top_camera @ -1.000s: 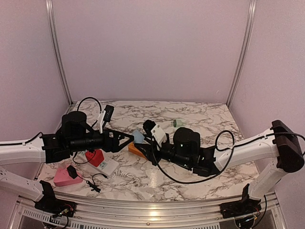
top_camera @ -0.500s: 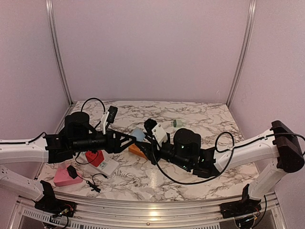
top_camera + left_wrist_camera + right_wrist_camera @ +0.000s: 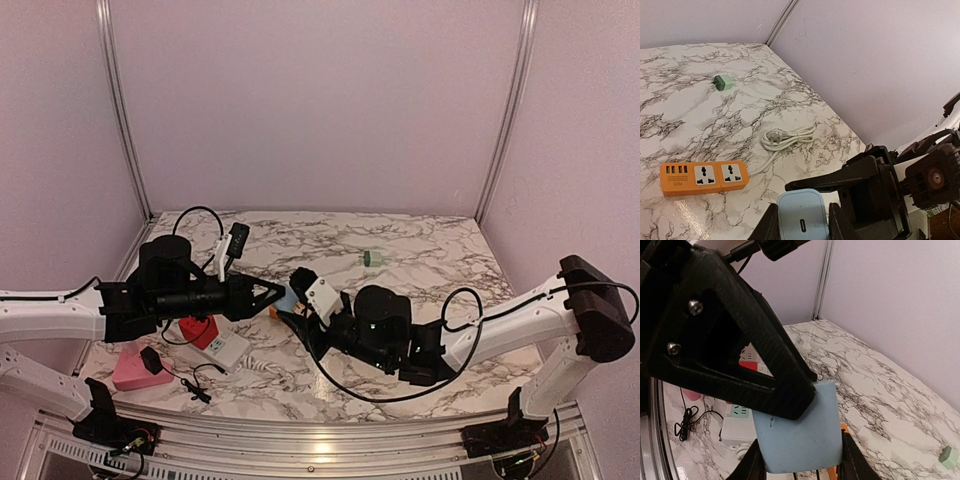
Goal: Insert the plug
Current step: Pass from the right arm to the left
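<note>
The plug (image 3: 289, 294) is a light blue block charger held in the air between both arms. My left gripper (image 3: 281, 292) comes in from the left. In the left wrist view its jaws press both sides of the plug (image 3: 802, 217), so the left gripper (image 3: 802, 224) is shut on it. My right gripper (image 3: 293, 313) grips the same plug (image 3: 800, 435) from the right; the right gripper (image 3: 799, 462) has a finger on each side, and a black left finger crosses the plug's top. The orange power strip (image 3: 704, 177) lies on the marble beneath, partly hidden in the top view.
A small green adapter (image 3: 372, 258) sits toward the back. A coiled white cable (image 3: 787, 138) lies right of the orange strip. A white power strip (image 3: 228, 349) carrying a red plug (image 3: 200, 330) and a pink block (image 3: 133, 370) lie at the near left.
The left gripper has moved right onto the blue plug and its jaws have come together on it. The right arm has shifted slightly left, still holding the plug.
</note>
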Available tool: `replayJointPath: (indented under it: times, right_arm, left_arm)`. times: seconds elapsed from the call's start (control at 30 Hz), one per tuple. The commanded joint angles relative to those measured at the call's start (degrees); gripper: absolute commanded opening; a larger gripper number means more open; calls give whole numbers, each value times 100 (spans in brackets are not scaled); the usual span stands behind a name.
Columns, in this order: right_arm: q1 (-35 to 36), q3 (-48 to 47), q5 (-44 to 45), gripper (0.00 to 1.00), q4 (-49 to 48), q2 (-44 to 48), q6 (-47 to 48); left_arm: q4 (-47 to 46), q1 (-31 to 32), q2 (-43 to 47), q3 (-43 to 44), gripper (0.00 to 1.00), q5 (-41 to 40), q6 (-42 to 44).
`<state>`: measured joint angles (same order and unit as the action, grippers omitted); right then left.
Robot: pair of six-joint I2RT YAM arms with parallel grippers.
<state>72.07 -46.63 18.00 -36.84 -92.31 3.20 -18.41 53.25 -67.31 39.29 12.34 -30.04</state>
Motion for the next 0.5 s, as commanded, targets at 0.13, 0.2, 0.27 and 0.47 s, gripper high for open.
replayJointPath:
  times: [0.13,0.2,0.27,0.47]
  right_arm:
    - [35,-235,299,32,-82,20,90]
    - [35,-240,326,33,-76,10,105]
    - [35,-248,358,33,-78,8,110]
    - [35,-229,493,33,-120,38,120]
  left_arm:
    - [-290,106,-8,98,40,113,4]
    - [-294,106,-13,89,50,94,-15]
    - [-294,111,-5,65,63,59,-49]
    - [-310,115,53,-37,61,34,-70]
